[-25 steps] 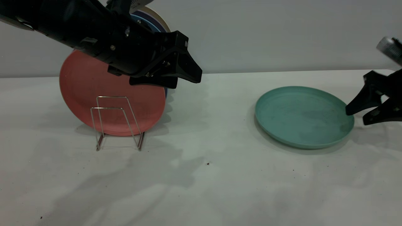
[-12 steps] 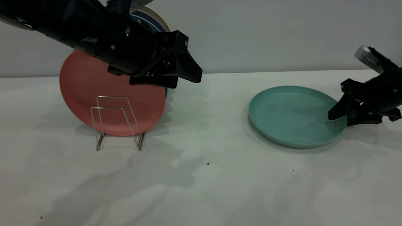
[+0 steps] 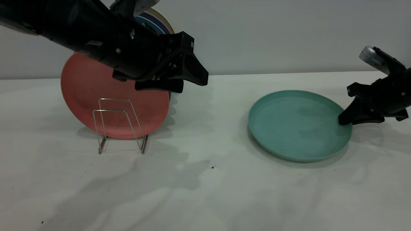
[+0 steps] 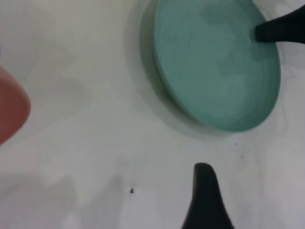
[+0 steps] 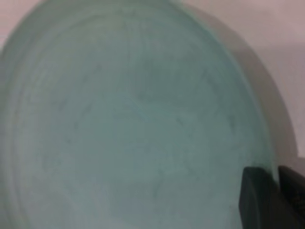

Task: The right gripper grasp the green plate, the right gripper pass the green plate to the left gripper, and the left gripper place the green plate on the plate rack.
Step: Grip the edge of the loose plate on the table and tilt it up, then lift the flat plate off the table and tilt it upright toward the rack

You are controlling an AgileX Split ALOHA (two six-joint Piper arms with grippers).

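Round teal-green matte plastic plate [image 3: 297,126] empty, black tapered right gripper [image 3: 343,120] clamped on its 3 o'clock rim, salmon-pink plate [image 3: 96,93] standing in silvery wire rack [image 3: 119,125], bulky black left gripper [image 3: 189,80] parted, holding nothing

One green plate [image 3: 297,125], one salmon-pink plate [image 3: 96,96], at least two more plates [image 3: 157,22] behind it, one wire plate rack [image 3: 120,125], two grippers: left gripper [image 3: 189,78], right gripper [image 3: 345,119].
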